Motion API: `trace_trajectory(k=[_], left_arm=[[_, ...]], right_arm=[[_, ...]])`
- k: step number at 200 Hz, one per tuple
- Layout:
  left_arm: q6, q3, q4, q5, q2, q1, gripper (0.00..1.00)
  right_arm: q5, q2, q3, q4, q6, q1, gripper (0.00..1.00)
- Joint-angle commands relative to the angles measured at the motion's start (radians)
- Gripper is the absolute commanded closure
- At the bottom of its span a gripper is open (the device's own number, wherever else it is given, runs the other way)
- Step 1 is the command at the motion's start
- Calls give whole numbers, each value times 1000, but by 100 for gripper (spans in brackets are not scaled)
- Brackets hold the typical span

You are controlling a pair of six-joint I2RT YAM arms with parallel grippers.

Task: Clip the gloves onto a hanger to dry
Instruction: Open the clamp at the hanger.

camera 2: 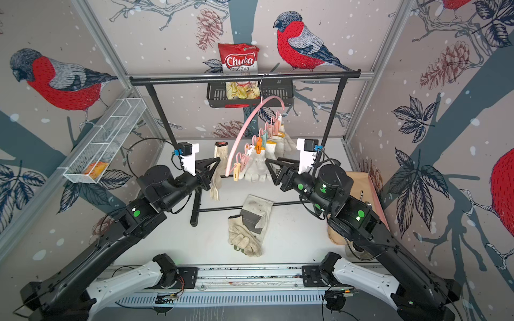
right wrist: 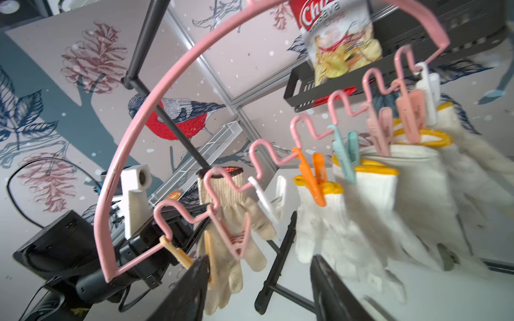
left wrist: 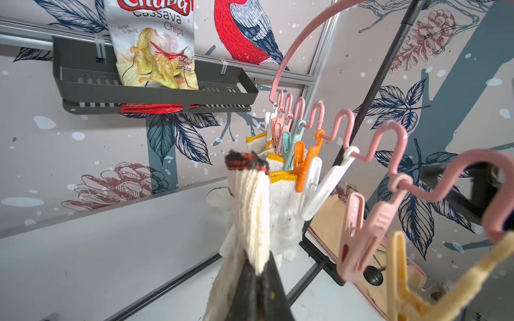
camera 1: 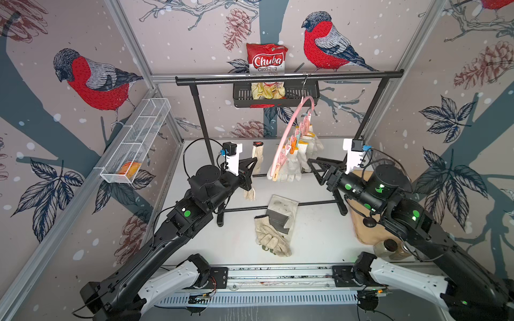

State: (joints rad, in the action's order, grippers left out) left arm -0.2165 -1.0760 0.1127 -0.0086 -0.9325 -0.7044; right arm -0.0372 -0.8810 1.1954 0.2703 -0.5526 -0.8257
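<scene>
The pink arched hanger (camera 1: 286, 130) (camera 2: 244, 125) hangs by its hook from the black rack's top bar. White knit gloves (camera 1: 294, 164) (right wrist: 375, 194) with yellow-edged cuffs hang clipped along its far pins. My left gripper (camera 1: 254, 163) (left wrist: 261, 273) is shut on a cream knit glove (left wrist: 250, 200) (right wrist: 225, 200) with a red-and-black cuff, held upright just left of the hanger's near end. A pink clothespin (left wrist: 358, 236) there holds nothing. My right gripper (camera 1: 311, 162) (right wrist: 260, 259) stands open and empty beside the clipped gloves. Two canvas gloves (camera 1: 274, 228) (camera 2: 250, 222) lie on the table.
The black garment rack (camera 1: 289, 77) spans the back, with its base bar (camera 1: 278, 207) crossing the table. A black basket (camera 1: 242, 96) on the wall holds a chips bag (camera 1: 267, 58). A white wire basket (camera 1: 136, 141) hangs left. A tan pad (camera 1: 361, 225) and a jar (camera 1: 389, 247) sit right.
</scene>
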Motion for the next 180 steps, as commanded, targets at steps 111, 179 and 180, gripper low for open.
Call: trace_trajectory(k=[111,179,180], left_arm=[[32,-132,-5,273,-174,28,100],[23,-144,-17,277,-195,29,100],[23,-145,-18,276,-196,29,100]], right_arm=[[496,-215,39,-55,2,237,54],[549,-288,91,-88,37,228,53],[550,-289,91,-89,37,228,53]])
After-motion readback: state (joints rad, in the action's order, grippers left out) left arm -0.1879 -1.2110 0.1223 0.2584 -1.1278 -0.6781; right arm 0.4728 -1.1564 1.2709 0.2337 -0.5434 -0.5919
